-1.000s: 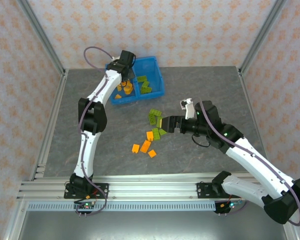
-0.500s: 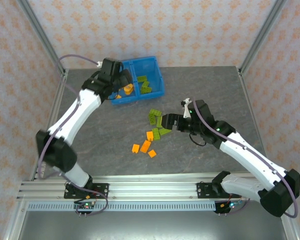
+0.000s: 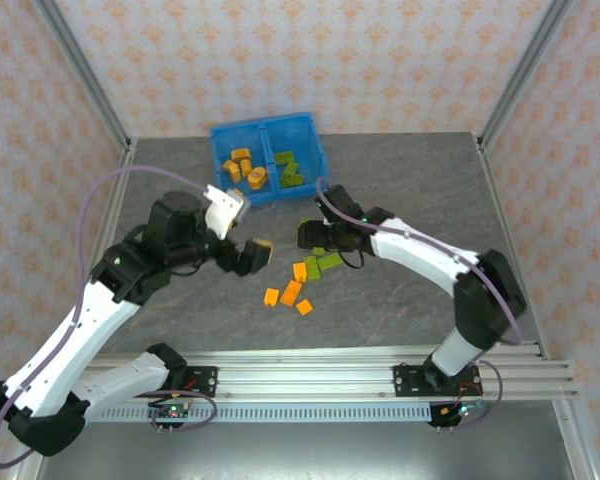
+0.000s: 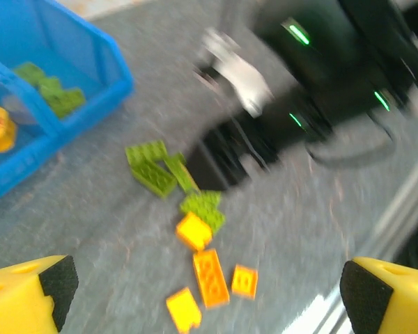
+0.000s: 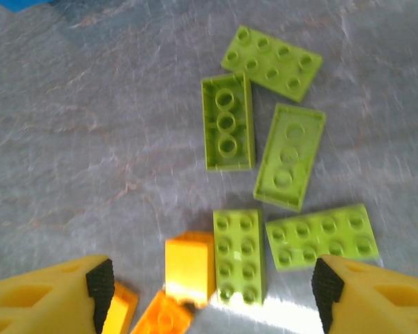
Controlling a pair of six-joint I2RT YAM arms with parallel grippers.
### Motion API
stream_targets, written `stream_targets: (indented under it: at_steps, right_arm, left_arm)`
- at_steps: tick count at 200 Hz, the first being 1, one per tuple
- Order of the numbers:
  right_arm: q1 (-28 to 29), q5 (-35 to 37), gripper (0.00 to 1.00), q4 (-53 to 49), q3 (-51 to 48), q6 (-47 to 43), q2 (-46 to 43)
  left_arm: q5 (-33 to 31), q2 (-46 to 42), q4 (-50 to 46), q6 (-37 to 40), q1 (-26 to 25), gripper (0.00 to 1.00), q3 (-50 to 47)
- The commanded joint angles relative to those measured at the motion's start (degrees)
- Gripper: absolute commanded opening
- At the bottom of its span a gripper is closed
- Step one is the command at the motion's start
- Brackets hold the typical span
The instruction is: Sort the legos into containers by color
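Note:
The blue bin (image 3: 268, 133) stands at the back. Its left container (image 3: 220, 160) holds orange legos (image 3: 243, 168) and its right container (image 3: 316, 165) holds green legos (image 3: 288, 172). Loose green legos (image 3: 321, 263) and orange legos (image 3: 291, 292) lie mid-table. My left gripper (image 3: 252, 255) hovers just left of them, open and empty; in the left wrist view it (image 4: 212, 299) looks down on several orange bricks (image 4: 210, 277). My right gripper (image 5: 214, 289) is open, low over the pile, with nothing between its fingers.
The right arm's black wrist (image 4: 279, 118) sits close behind the green pile (image 4: 153, 167), a short way from my left gripper. The bin's corner (image 4: 90, 42) is to the left. Aluminium rails (image 3: 310, 378) run along the near edge.
The left arm swung back from the bin to the loose pile and its jaws opened wide. The right gripper moved left over the green bricks and its jaws narrowed somewhat.

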Motion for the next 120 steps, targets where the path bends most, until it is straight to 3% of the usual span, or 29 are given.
stream_targets:
  at_steps: [1, 43, 65, 120]
  right_arm:
    - [0.6, 5.5, 0.73, -3.7, 6.7, -1.8, 7.1]
    - [0.8, 9.1, 0.66, -8.5, 16.1, -2.3, 18.7]
    - [1.0, 9.2, 0.66, -10.2, 19.3, -2.7, 22.8]
    - [2.6, 11.3, 0.53, -13.9, 26.5, -3.4, 30.1]
  left_arm:
    - [7.7, -5.1, -6.5, 16.0, 0.0, 1.0, -4.9]
    - [4.2, -10.2, 2.0, 16.1, 0.0, 1.0, -12.9]
    - [2.1, -9.1, 1.4, 16.8, -0.1, 1.0, -14.0]
    - [2.1, -4.0, -1.2, 16.2, 0.0, 1.0, -11.8]
